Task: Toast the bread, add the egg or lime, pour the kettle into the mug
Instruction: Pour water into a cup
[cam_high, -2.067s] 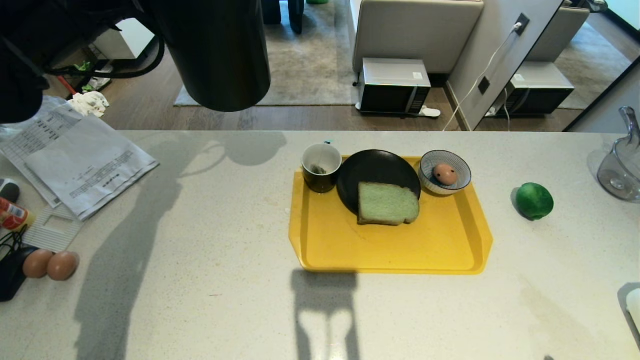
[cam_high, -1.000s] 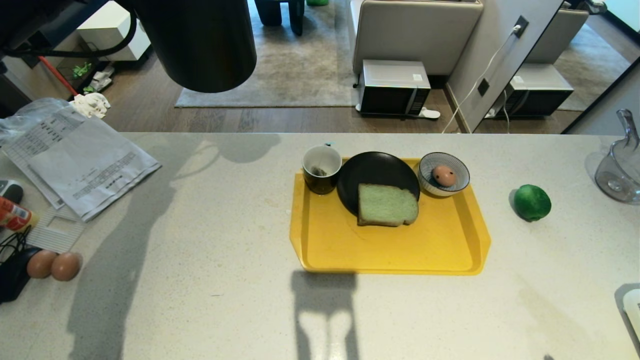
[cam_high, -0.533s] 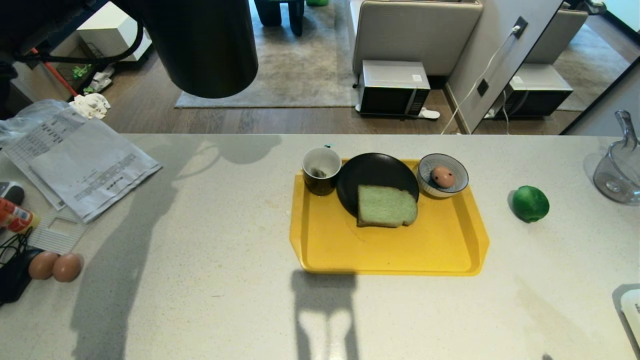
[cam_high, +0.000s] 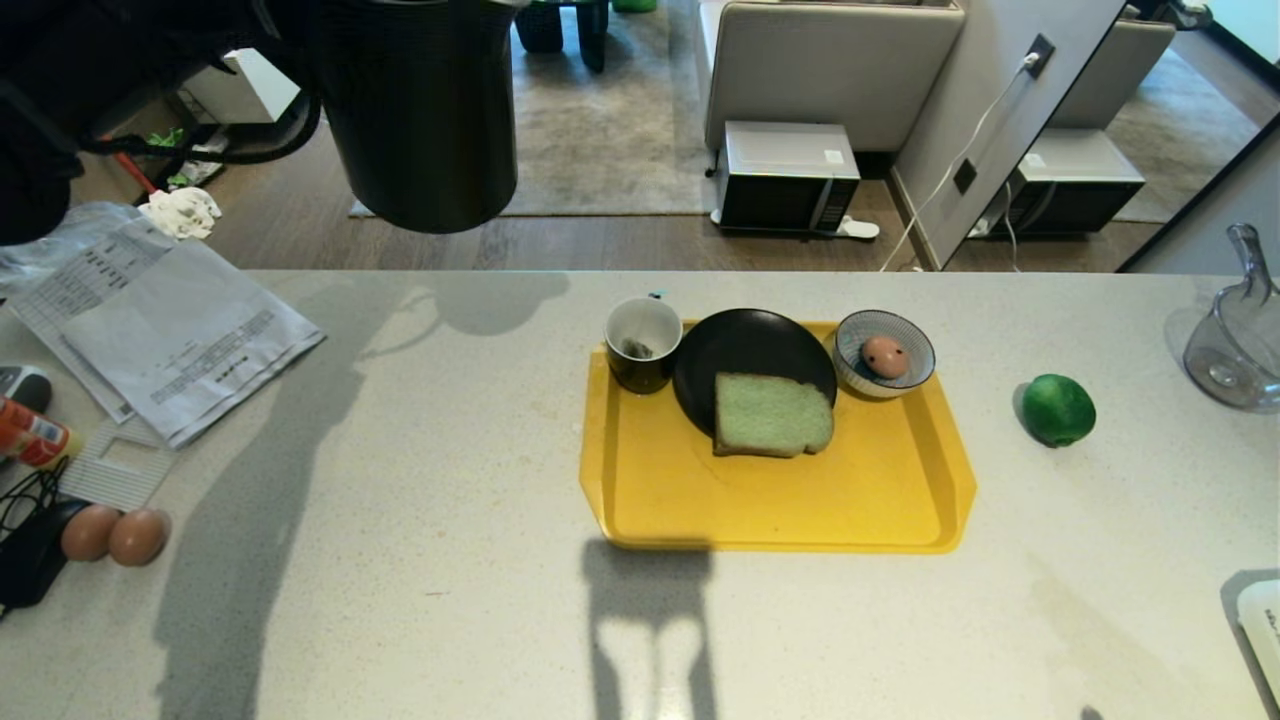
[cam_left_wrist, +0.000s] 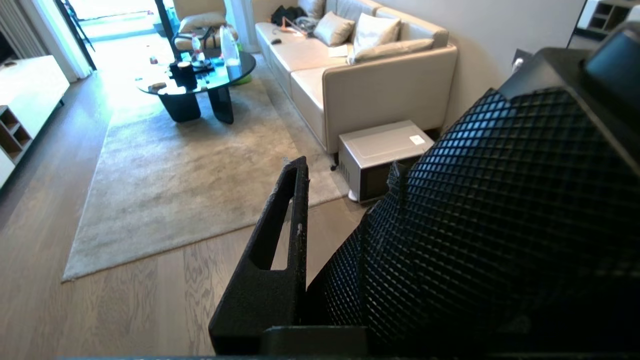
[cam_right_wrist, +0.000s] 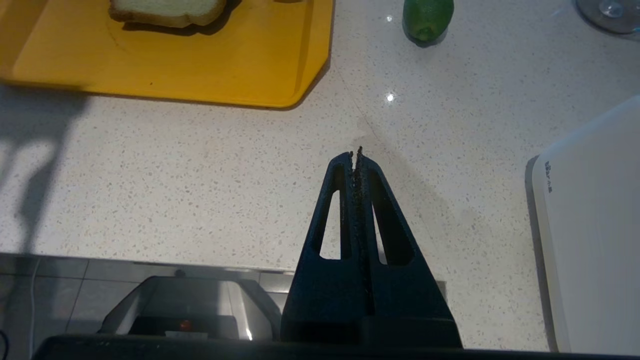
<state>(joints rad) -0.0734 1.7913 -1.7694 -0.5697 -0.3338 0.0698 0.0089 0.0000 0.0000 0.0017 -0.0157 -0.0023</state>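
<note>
The black kettle (cam_high: 420, 110) hangs in the air above the counter's far left, well left of the mug, with my left gripper (cam_left_wrist: 345, 210) shut on it. In the left wrist view its textured black side (cam_left_wrist: 490, 215) fills the space beside one finger (cam_left_wrist: 295, 220). On the yellow tray (cam_high: 780, 500) stand the black mug (cam_high: 642, 345), the green bread (cam_high: 770, 415) half on a black plate (cam_high: 745, 345), and the spotted egg (cam_high: 884, 356) in a striped bowl (cam_high: 905, 380). The lime (cam_high: 1058, 409) lies on the counter right of the tray. My right gripper (cam_right_wrist: 356, 152) is shut and empty over the counter's near edge.
Papers (cam_high: 170, 320), a small bottle (cam_high: 30, 432) and two brown eggs (cam_high: 112, 535) lie along the counter's left side. A glass jug (cam_high: 1235, 350) stands at the far right. A white board (cam_right_wrist: 590, 225) lies at the near right corner. A microwave (cam_high: 790, 170) sits on the floor beyond.
The kettle has come lower in the head view and turned more upright, showing its side rather than its base. The whole scene has shifted slightly with the camera. The right gripper is unchanged.
</note>
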